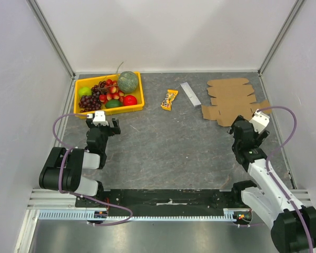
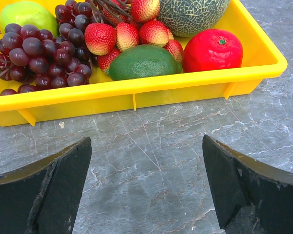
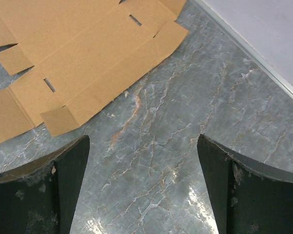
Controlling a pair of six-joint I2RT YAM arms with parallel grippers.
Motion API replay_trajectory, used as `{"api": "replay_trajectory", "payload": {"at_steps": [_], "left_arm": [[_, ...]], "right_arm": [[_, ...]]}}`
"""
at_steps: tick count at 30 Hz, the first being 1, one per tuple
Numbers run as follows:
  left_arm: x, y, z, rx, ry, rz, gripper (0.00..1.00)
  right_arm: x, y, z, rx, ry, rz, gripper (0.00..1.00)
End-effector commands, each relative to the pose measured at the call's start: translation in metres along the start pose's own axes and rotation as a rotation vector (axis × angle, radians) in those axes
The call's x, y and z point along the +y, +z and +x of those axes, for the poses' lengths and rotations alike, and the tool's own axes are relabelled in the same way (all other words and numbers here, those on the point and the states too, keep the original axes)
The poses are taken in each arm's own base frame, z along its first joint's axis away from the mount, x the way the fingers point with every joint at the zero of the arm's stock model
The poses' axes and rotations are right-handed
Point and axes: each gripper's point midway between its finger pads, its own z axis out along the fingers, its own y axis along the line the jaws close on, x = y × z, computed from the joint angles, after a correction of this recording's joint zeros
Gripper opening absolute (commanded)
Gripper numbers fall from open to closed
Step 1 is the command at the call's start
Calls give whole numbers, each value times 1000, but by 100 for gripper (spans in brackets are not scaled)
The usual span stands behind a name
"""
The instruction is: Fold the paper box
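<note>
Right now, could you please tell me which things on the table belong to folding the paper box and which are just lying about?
Job in hand: paper box, lying flat and unfolded; left gripper and right gripper, both open.
Just lying about: yellow fruit tray, snack packet, grey bar.

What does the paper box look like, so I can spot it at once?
Look to the far right corner of the grey table. The paper box lies there flat: an unfolded brown cardboard sheet with flaps and slots. Unlike the small grey bar and orange snack packet to its left, it is broad and brown.
</note>
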Motion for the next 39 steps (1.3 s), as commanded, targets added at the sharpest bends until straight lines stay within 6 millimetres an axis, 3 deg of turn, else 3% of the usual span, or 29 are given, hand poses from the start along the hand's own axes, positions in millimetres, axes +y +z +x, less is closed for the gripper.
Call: {"api": "replay_trajectory", "payload": {"at_steps": [1,11,24,39], "left_arm": [[2,5,-14,-47,39,-2,100],[2,5,-14,-45,39,-4,100],[2,5,-15,-48,39,-4,100],[2,5,-14,-47,39,-4,100]], "right_arm": [[21,-1,-8,67,49,-77,98],[31,10,0,144,111,-140,98],[52,23,40,309,145,-250,98],[53,20,50,314,130,-289,98]]}}
